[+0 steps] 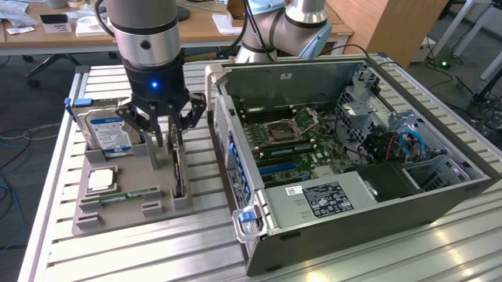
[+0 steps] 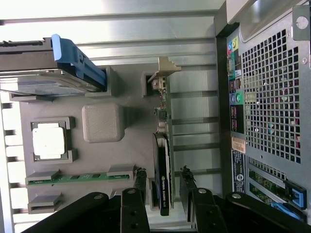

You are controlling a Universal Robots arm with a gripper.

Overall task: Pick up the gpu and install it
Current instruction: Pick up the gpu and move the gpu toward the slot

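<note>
Gripper [image 1: 164, 154] poised over the grey parts holder [image 1: 131, 169], jaws open and straddling the gpu [image 2: 163, 160] with a gap on either side; gpu standing on edge in its slot, on the holder's side nearest the open computer case [image 1: 290, 76]; blue-labelled hard drive [image 1: 108, 132], processor [image 1: 100, 179] and memory stick [image 1: 117, 197] seated in the holder's other slots.
</note>
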